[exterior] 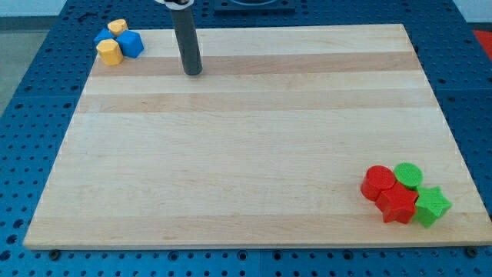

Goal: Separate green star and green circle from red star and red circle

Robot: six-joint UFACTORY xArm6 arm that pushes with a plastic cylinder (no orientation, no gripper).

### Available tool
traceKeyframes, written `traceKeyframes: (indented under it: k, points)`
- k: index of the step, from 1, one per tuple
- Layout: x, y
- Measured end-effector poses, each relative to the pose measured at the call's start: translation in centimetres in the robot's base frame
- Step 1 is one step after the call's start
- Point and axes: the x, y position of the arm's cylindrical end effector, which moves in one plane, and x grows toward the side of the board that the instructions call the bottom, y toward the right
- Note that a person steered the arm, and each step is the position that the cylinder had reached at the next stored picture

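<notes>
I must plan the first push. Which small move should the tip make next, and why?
Probably slide my tip toward the view's bottom right. It stands near the top left, far from the cluster where the green circle and green star touch the red circle and red star. Nothing lies in between.

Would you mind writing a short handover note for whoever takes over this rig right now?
My tip rests on the board near the view's top left, just right of the blue and yellow blocks, touching none.
The red circle, red star, green circle and green star sit packed together at the view's bottom right, far from the tip.
Done: nothing yet; the greens and reds are not separated.
Left: cross the board and push the two greens clear of the two reds.
</notes>
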Motion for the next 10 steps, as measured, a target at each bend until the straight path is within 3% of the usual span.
traceKeyframes:
  k: [1, 3, 5, 7, 9, 10]
  points:
    - [1.3, 0.1]
    - [9.2, 0.7]
    - [17.4, 9.2]
    - [13.5, 18.7]
    - [12.5, 22.1]
    - [12.0, 26.6]
